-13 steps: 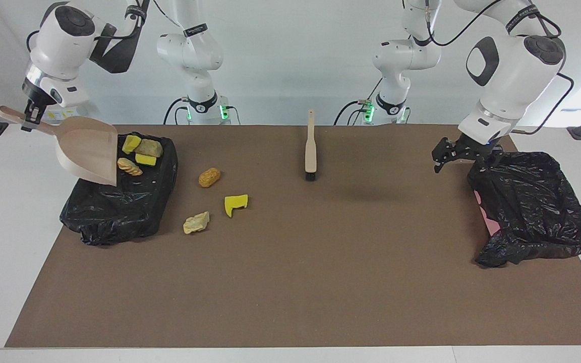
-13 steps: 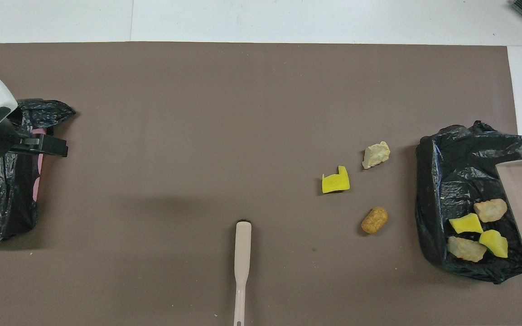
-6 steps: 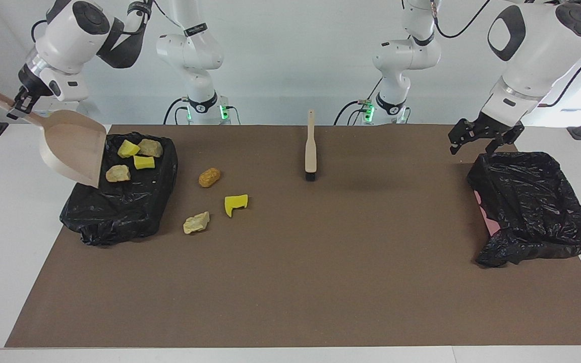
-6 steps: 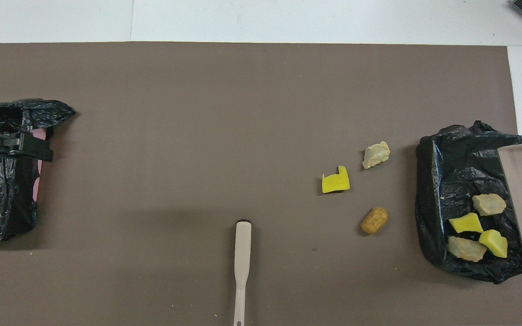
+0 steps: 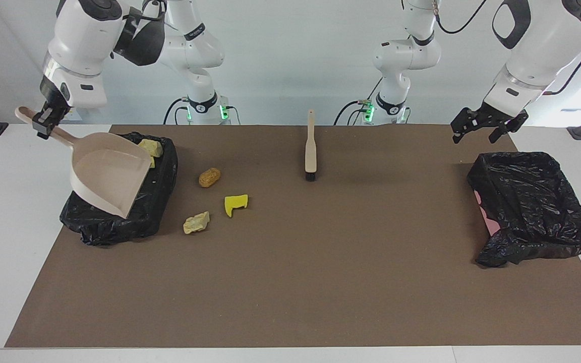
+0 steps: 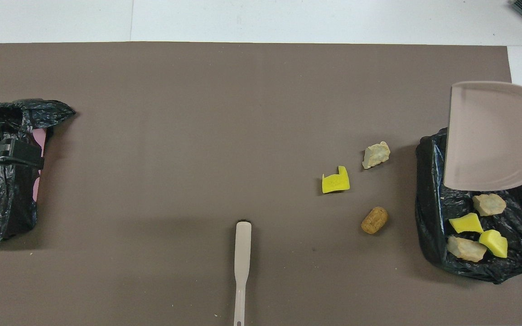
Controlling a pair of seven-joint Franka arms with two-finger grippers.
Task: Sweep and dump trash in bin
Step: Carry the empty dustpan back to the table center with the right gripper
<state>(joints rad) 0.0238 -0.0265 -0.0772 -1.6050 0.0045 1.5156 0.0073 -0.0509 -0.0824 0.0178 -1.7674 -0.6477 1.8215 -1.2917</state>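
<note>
We see a brown mat (image 5: 290, 282) covering most of the table, with two bins lined in black bags. The bin at the left arm's end (image 5: 532, 206) sits under the left gripper (image 5: 488, 123), whose fingers stand spread apart and empty above it. The bin at the right arm's end (image 6: 474, 235) holds four pieces of trash (image 6: 477, 226): two yellow sponge chunks and two pale lumps. The beige dustpan (image 5: 109, 174) hangs tilted over this bin, covering part of it; the right gripper (image 5: 44, 121) pinches its handle. A beige brush (image 5: 310, 146) lies on the mat midway between the arms, close to the robots. Three scraps lie on the mat beside the loaded bin: a yellow sponge chunk (image 5: 235, 203), a pale lump (image 5: 196, 222) and a brown peanut-shaped lump (image 5: 209, 177).
</note>
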